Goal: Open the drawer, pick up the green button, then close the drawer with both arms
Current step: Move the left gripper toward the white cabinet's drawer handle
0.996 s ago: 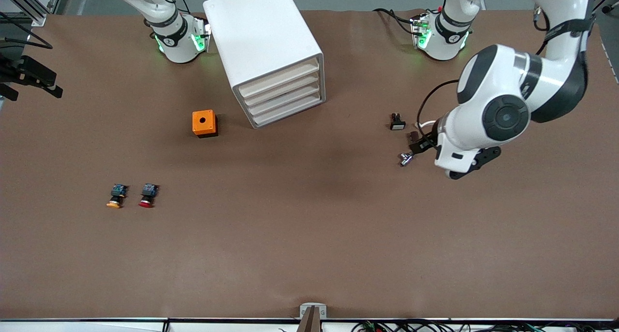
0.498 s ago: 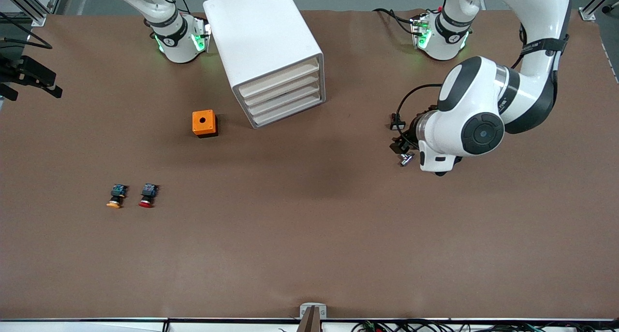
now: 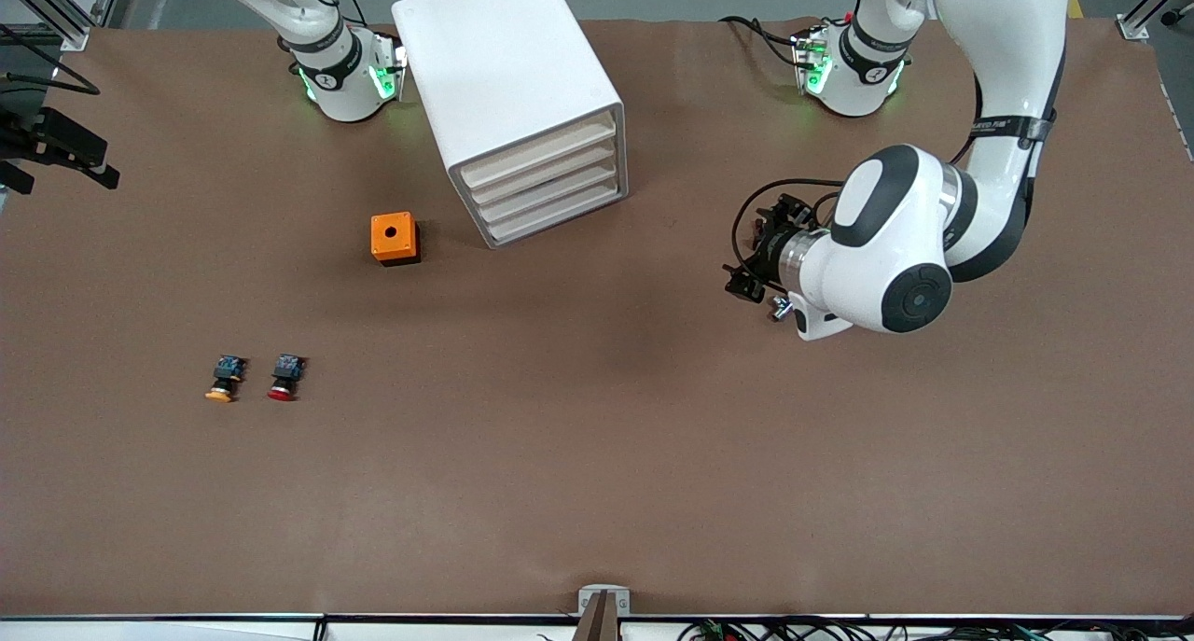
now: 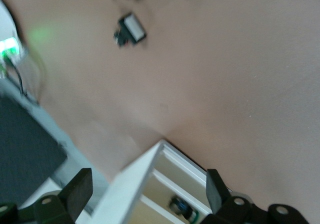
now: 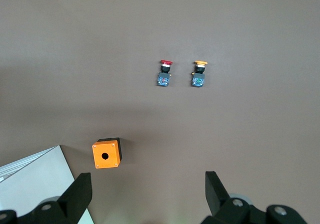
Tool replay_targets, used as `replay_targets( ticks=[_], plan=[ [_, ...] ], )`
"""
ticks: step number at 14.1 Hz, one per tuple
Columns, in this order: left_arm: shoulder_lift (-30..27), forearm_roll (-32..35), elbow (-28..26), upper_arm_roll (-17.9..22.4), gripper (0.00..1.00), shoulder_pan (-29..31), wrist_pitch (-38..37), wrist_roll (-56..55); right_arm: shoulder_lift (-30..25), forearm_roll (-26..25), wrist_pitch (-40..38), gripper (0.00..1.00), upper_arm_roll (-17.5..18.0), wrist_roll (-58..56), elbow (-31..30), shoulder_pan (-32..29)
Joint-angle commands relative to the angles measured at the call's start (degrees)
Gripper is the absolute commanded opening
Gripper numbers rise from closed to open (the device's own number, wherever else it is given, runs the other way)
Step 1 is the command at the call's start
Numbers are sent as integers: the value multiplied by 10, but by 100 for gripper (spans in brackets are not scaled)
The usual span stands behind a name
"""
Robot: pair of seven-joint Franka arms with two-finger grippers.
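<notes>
The white drawer cabinet (image 3: 522,100) stands near the robots' bases, and its stacked drawers (image 3: 548,186) look shut in the front view. In the left wrist view the cabinet front (image 4: 165,184) shows, with a small black-and-blue button (image 4: 182,209) with a green edge inside one drawer. My left gripper (image 3: 749,272) is open and empty, well above bare table toward the left arm's end, pointing at the cabinet (image 4: 145,194). My right gripper (image 5: 145,194) is open and empty, high over the table near the orange box, and at the far left edge of the front view.
An orange box (image 3: 394,238) with a round hole sits beside the cabinet, also in the right wrist view (image 5: 106,154). Red-capped (image 3: 284,378) and yellow-capped (image 3: 224,380) buttons lie nearer the front camera. A small black switch (image 4: 131,30) and a metal part (image 3: 776,310) lie by the left gripper.
The left arm has swung its gripper toward the cabinet, past the black switch and metal part, and turned it to face the drawers. The right arm has not moved.
</notes>
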Motion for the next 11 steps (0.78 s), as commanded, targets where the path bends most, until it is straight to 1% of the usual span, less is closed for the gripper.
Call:
replay_targets(
  ticks=[1, 4, 7, 8, 11],
  plan=[
    [25, -40, 11, 1, 100, 7, -14, -73, -14, -7, -8, 100, -1, 28, -11, 1],
    [55, -43, 8, 1, 100, 5, -52, -94, -14, -6, -9, 100, -1, 34, -11, 1],
    [92, -124, 10, 0, 100, 0, -65, -171, -14, -6, -9, 100, 0, 33, -11, 1],
    [103, -153, 11, 1, 100, -13, -65, -203, -14, -6, -9, 100, 0, 34, -11, 1],
    [135, -196, 11, 1, 100, -43, -62, -274, -14, -6, -9, 100, 0, 33, -11, 1]
  ],
)
